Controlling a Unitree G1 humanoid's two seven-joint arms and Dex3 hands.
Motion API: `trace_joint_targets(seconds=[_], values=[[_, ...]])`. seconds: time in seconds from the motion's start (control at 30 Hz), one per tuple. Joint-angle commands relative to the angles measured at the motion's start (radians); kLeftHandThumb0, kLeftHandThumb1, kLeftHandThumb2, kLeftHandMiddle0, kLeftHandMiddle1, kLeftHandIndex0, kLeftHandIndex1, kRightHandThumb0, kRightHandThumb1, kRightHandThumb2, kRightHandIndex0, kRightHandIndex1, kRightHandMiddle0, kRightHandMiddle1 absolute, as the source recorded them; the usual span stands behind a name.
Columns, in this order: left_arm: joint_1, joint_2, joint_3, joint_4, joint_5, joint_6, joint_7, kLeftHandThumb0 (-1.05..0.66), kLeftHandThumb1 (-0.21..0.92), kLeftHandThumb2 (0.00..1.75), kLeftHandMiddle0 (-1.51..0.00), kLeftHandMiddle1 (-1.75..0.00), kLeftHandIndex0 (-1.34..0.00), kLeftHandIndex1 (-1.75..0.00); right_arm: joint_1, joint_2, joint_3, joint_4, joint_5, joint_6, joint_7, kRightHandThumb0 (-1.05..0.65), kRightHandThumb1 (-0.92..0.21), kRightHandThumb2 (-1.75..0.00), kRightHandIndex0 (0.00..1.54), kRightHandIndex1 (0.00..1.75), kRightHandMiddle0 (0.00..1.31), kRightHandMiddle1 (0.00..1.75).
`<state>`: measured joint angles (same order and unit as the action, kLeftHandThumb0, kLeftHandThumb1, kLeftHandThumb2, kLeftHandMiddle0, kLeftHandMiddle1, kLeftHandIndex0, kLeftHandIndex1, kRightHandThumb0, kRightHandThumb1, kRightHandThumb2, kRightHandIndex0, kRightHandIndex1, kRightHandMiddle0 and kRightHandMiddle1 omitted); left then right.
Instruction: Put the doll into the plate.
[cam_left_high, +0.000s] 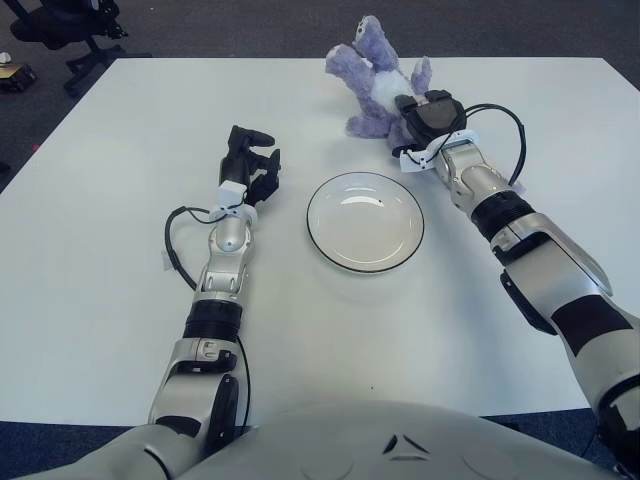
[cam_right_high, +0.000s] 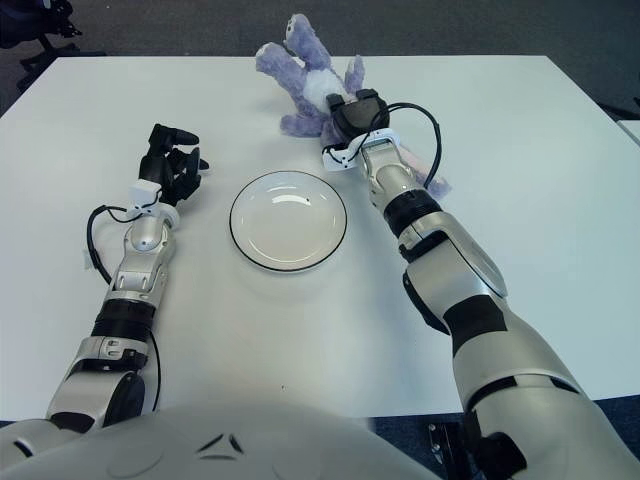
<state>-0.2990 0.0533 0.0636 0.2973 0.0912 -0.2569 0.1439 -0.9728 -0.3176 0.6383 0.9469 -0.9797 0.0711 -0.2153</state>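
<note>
Our right hand (cam_left_high: 425, 115) is on the doll (cam_left_high: 375, 80) at the far side of the table (cam_left_high: 100, 250). Its fingers are still spread wide at the belly, though the hand's back hides them, and we have no grip yet. The plate (cam_left_high: 364, 221) sits just nearer than those fingers, empty. We judge the plush light, soft and squashy; the torso is best gripped. Our left hand (cam_left_high: 250, 160) lies left of the plate, fingers loosely curled, empty.

A wide white desk (cam_left_high: 100, 300) fills most of the view. Behind its far edge there is dark grey floor (cam_left_high: 250, 30). At the far left corner, a black office chair (cam_left_high: 60, 25) stands on this floor, only partly visible.
</note>
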Motion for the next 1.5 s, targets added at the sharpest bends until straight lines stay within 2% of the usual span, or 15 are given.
trace_joint_targets(seconds=[0.0, 0.33, 0.7, 0.87, 1.23, 1.47], values=[[0.013, 0.001, 0.003, 0.000, 0.008, -0.006, 0.013, -0.35, 0.92, 0.50, -0.52, -1.61, -0.22, -1.73, 0.000, -0.010, 0.006, 0.005, 0.002, -0.004, -0.001, -0.94, -0.92, -0.68, 0.35, 0.01, 0.29, 0.07], [0.012, 0.003, 0.005, 0.003, 0.006, -0.006, 0.011, -0.35, 0.92, 0.50, -0.53, -1.61, -0.22, -1.73, 0.012, -0.023, 0.005, -0.010, 0.005, -0.013, -0.002, -0.91, -0.92, -0.65, 0.44, 0.04, 0.34, 0.08], [0.019, 0.003, 0.004, 0.000, 0.007, -0.011, 0.011, -0.35, 0.92, 0.50, -0.53, -1.61, -0.22, -1.73, -0.063, 0.063, 0.030, 0.224, 0.016, 0.000, -0.012, -0.88, -0.92, -0.60, 0.45, 0.02, 0.37, 0.07], [0.021, 0.002, 0.003, -0.005, 0.009, -0.010, 0.012, -0.35, 0.92, 0.50, -0.53, -1.61, -0.22, -1.73, -0.077, 0.074, 0.036, 0.269, 0.027, -0.005, -0.029, -0.86, -0.92, -0.56, 0.46, 0.02, 0.40, 0.08], [0.023, 0.002, 0.002, -0.015, 0.012, -0.004, 0.014, -0.35, 0.92, 0.50, -0.54, -1.60, -0.22, -1.73, -0.073, 0.055, 0.006, 0.320, 0.081, -0.059, -0.059, -0.81, -0.92, -0.46, 0.67, 0.09, 0.51, 0.09], [0.023, 0.003, 0.003, -0.016, 0.010, -0.003, 0.013, -0.35, 0.92, 0.50, -0.55, -1.60, -0.22, -1.73, -0.077, 0.053, 0.011, 0.339, 0.096, -0.066, -0.040, -0.79, -0.92, -0.42, 0.70, 0.09, 0.51, 0.08]])
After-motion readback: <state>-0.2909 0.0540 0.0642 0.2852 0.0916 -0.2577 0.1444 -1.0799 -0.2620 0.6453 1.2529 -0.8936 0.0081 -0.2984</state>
